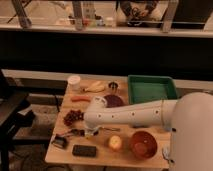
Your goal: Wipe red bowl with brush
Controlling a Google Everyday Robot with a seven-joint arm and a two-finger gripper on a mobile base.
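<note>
The red bowl [144,144] is round and orange-red and sits at the table's front right, just left of my white body. The brush [61,140] lies at the front left corner, its dark blocky head with pale bristles toward the edge and its slim handle pointing toward the arm. My gripper [90,131] hangs below the wrist end of the white arm, over the table's left middle, a short way right of the brush and well left of the red bowl. The arm hides most of it.
On the wooden table [100,156] are a black slab [84,150], a yellowish fruit [115,143], a thin metal utensil [111,129], grapes [72,117], a purple bowl [115,100], a carrot [80,99], a banana [95,88], a white cup [74,81] and a green tray [151,89]. A dark chair [12,107] stands to the left.
</note>
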